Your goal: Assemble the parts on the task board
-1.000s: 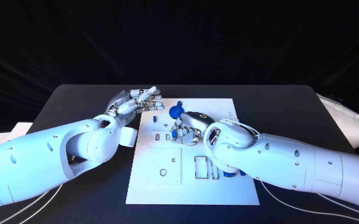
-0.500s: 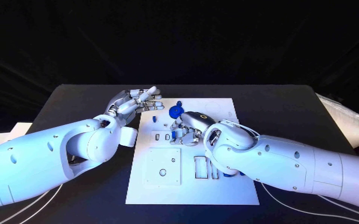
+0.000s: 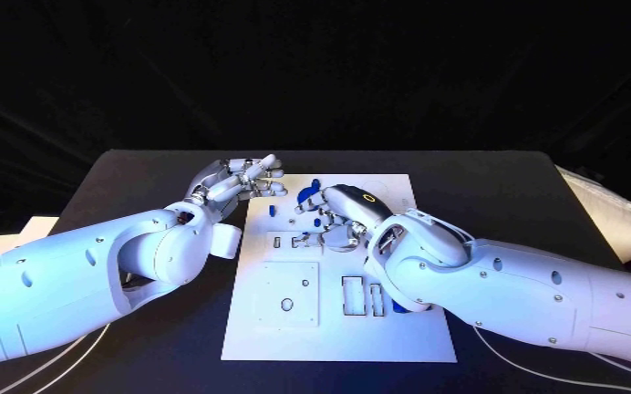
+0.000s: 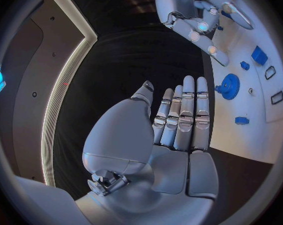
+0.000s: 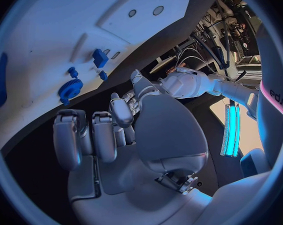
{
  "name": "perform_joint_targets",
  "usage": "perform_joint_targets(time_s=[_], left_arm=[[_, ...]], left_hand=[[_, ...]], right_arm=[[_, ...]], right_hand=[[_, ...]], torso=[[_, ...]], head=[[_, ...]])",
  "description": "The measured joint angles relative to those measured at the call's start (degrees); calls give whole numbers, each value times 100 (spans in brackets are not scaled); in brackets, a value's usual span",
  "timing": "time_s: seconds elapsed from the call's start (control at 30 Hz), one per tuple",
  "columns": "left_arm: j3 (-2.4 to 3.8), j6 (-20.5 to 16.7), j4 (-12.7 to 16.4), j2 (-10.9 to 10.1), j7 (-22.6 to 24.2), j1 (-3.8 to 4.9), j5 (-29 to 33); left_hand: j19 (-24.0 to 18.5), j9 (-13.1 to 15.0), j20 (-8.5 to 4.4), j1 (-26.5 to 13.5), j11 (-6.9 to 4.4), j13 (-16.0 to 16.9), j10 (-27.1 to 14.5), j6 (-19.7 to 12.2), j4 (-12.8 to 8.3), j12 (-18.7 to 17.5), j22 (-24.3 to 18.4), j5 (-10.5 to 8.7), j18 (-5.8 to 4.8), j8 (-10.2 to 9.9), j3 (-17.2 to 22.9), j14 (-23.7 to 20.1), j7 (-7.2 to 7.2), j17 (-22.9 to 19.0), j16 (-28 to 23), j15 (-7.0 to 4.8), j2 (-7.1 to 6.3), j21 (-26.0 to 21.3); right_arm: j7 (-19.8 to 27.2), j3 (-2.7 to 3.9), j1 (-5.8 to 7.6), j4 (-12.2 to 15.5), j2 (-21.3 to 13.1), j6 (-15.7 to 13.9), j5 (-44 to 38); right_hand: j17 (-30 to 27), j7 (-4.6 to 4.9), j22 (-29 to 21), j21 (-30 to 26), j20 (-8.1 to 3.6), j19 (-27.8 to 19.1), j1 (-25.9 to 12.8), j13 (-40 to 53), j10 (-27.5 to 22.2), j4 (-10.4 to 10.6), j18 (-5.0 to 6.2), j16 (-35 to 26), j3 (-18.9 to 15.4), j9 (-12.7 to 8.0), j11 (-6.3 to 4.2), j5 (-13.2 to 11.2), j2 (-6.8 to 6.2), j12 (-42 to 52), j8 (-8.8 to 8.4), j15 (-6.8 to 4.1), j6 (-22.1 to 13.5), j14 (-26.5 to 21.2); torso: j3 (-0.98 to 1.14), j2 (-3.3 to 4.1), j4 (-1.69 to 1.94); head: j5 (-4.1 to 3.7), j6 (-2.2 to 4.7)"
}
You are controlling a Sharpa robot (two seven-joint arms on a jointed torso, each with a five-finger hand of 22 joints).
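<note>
The white task board lies in the middle of the black table. A blue gear lies on the board's far part, also seen as the gear and the gear. Small blue parts lie near it, among them a blue block. My left hand hovers by the board's far left corner, fingers straight and apart, holding nothing. My right hand hangs over the board just nearer than the gear, fingers partly bent, with nothing visible in them.
Rectangular slots and a square plate with holes mark the board's near half. A long blue piece lies on the board too. Another blue part peeks out under my right forearm. Bare black table surrounds the board.
My right hand has lifted and turned a little toward the far side, away from the small blue part it was over. The left hand has stayed put.
</note>
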Motion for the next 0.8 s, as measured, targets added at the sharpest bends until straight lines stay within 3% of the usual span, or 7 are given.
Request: perform_joint_targets(time_s=[0.2,0.3,0.37,0.4,0.5,0.63,0.8], left_arm=[[0,-1,-54,-42,-591,2,-562],[-2,56,-66,-70,-1184,46,-1095],[-5,175,-84,-62,-1707,150,-1557],[-4,258,-92,-48,-1956,205,-1779],[9,627,-110,40,-2838,364,-2575],[9,1141,-169,204,-3870,462,-3573],[4,1634,-294,454,-4843,543,-4592]], left_hand=[[1157,42,-461,0,-366,259,895,282,-18,354,394,0,0,0,18,1368,-266,1102,1417,-469,0,812],[1776,122,-722,-34,-564,629,1332,457,0,763,1159,0,0,73,0,1440,-442,4111,4508,-669,-34,1751],[2069,230,-797,-108,-680,1094,1482,559,48,1264,2517,0,-163,195,-63,1441,-543,5640,6073,-730,-108,2913],[2151,292,-813,-184,-731,1370,1466,585,80,1557,3034,0,-229,266,-111,1432,-570,5935,6460,-740,-108,3357],[2328,487,-862,-602,-765,2182,1257,606,386,2406,4282,-13,-338,490,-363,1432,-592,6143,7180,-741,-50,4367],[2721,774,-919,-1298,-821,4051,1294,665,573,4298,6163,-100,-582,856,-869,1434,-735,6154,7737,-841,104,5719],[2749,1237,-948,-1291,-884,5320,1357,615,630,5548,6662,-112,-669,1358,-1263,1440,-848,6154,7747,-914,203,6203]], right_arm=[[404,20,343,395,-633,94,485],[606,20,591,489,-999,185,983],[738,21,775,504,-1244,242,1437],[793,23,844,503,-1350,262,1654],[980,27,1030,465,-1640,312,2409],[1184,27,1144,388,-1837,342,3215],[1340,21,1202,257,-1960,350,3837]], right_hand=[[0,-2,-1,-22,32,-32,101,-1,0,31,1,-34,-31,14,0,69,101,0,3,0,2,0],[4,-32,-1,-91,37,-126,199,-33,-23,31,1,-123,-31,25,-23,167,199,0,65,0,99,0],[4,-43,-1,-135,15,-193,267,-68,-33,31,0,-181,-31,27,-34,257,267,-35,66,0,127,0],[4,-48,-1,-183,10,-263,296,-112,-77,30,1,-243,-30,33,-33,292,296,-94,70,0,161,0],[4,-65,-14,-285,-12,-380,371,-233,-159,-2,92,-369,2,42,-56,393,371,-248,125,0,275,0],[4,-81,-51,-286,-32,-400,392,-271,-159,-19,93,-378,19,42,-57,499,392,-260,155,0,328,0],[3,-81,-68,-309,-32,-401,392,-276,-160,-19,92,-378,19,42,-57,499,392,-283,155,0,329,0]], torso=[[13,-52,-23],[23,-95,-41],[30,-123,-54],[32,-143,-63],[37,-194,-89],[46,-241,-125],[58,-276,-157]], head=[[47,3],[75,-15],[91,-24],[98,-30],[119,-49],[164,-62],[189,-82]])
